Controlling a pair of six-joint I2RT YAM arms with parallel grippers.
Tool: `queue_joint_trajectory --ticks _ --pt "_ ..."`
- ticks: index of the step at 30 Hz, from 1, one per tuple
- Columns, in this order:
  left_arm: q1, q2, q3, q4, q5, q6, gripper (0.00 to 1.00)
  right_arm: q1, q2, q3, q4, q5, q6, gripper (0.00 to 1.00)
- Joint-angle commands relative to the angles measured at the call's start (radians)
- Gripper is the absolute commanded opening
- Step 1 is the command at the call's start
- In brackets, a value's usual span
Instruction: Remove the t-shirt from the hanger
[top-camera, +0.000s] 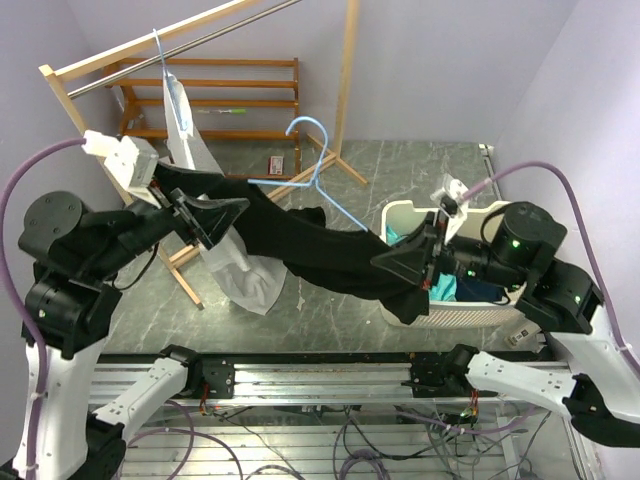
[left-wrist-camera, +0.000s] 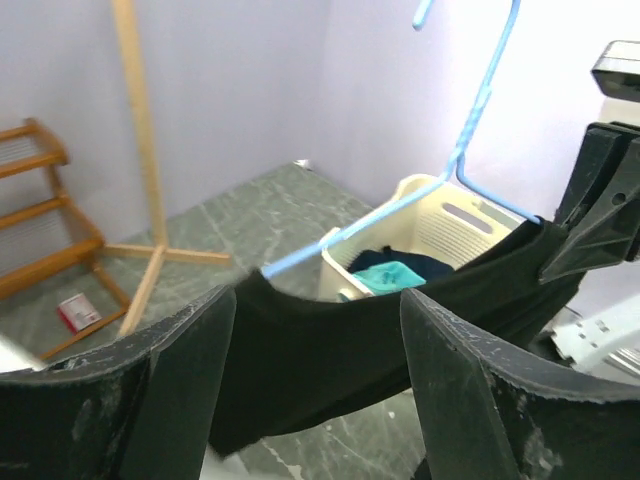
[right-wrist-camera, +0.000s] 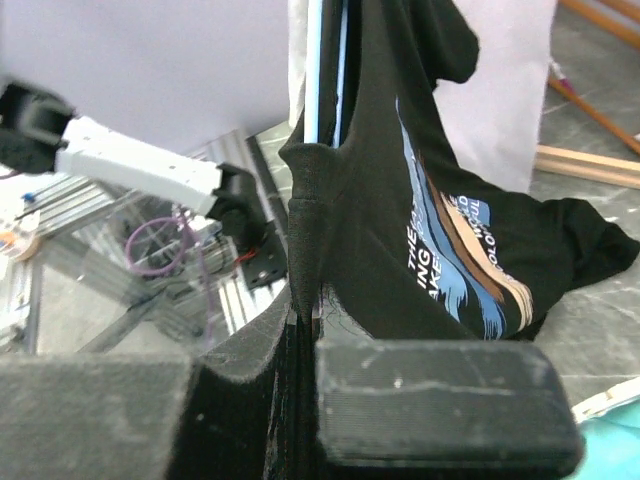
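Observation:
A black t-shirt (top-camera: 310, 245) with a blue and tan print (right-wrist-camera: 465, 235) is stretched in the air between my two grippers. A light blue hanger (top-camera: 322, 165) still has one arm inside the shirt, and its hook stands free above. My right gripper (top-camera: 402, 262) is shut on a fold of the shirt's edge (right-wrist-camera: 305, 250), beside the hanger wire (right-wrist-camera: 316, 60). My left gripper (top-camera: 225, 215) is open. In the left wrist view its fingers (left-wrist-camera: 170, 370) stand wide apart, with the shirt (left-wrist-camera: 330, 350) spanning beyond them.
A white laundry basket (top-camera: 470, 312) with teal and dark clothes stands at the right, below the right gripper. A white garment (top-camera: 185, 125) hangs from the wooden clothes rack (top-camera: 60, 85) at the left. A low wooden shelf (top-camera: 230, 95) is at the back.

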Motion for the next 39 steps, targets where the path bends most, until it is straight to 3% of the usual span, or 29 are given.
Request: queue_joint_trajectory --ticks 1,11,18,26,35,39 --pt "0.006 0.061 0.055 0.08 0.252 -0.025 0.77 -0.003 -0.084 -0.045 0.022 -0.151 0.044 0.0" --pt "0.006 0.192 0.137 0.144 0.519 -0.056 0.73 -0.002 -0.077 -0.08 0.016 -0.177 0.047 0.0" --pt "-0.019 0.222 0.13 0.131 0.589 -0.042 0.66 -0.002 -0.052 -0.067 0.029 -0.186 0.045 0.0" --pt "-0.081 0.265 0.138 -0.007 0.562 0.088 0.58 -0.002 0.014 -0.021 0.06 -0.239 0.048 0.0" --pt "-0.141 0.289 0.138 -0.121 0.489 0.197 0.39 -0.002 0.037 0.006 0.066 -0.248 0.049 0.0" --pt "-0.149 0.288 0.13 -0.122 0.487 0.205 0.4 -0.002 0.028 0.012 0.049 -0.233 0.046 0.0"
